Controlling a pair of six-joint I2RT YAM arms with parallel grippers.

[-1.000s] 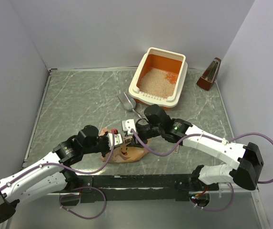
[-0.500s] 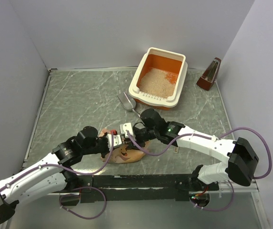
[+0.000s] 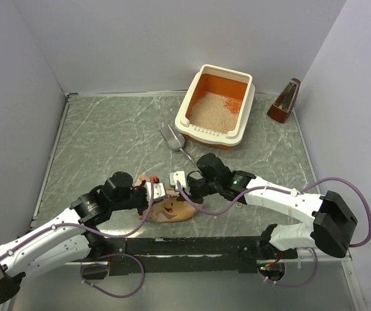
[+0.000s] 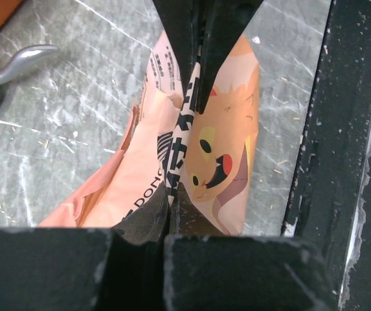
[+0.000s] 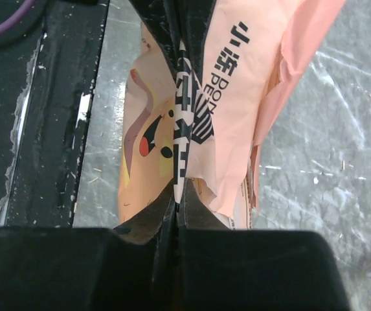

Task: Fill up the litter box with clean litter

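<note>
Top external view first. The litter box (image 3: 212,134) sits at the upper right of the frame, well away from the action. The clean litter (image 3: 210,110) in it covers the near part of the floor, while the far end still shows bare orange, so the fill looks only partly done. Just beside the box's lower left corner, the grey metal scoop (image 3: 171,137) lies untouched on the bench (image 3: 107,142).

Down at lower centre comes the change. The right tool (image 3: 174,191) has slid in toward the peach-pink bag (image 3: 172,208) and snapped closed over the last second, after standing about half open a moment ago. The right wrist view confirms it, with the fingers pressed together on the printed top strip of the bag. The left tool (image 3: 161,194) has not budged and is likewise clamped on that same strip from the other side. In the left wrist view its fingers pinch the edge, with the other tool's fingers facing them at the top of the frame.

So both tools now hold the bag's top edge, tip to tip. That reads as pinching the bag's top edge shut. The bag slumps on the bench, its mouth apparently closed, and nothing shows what is inside.
</note>
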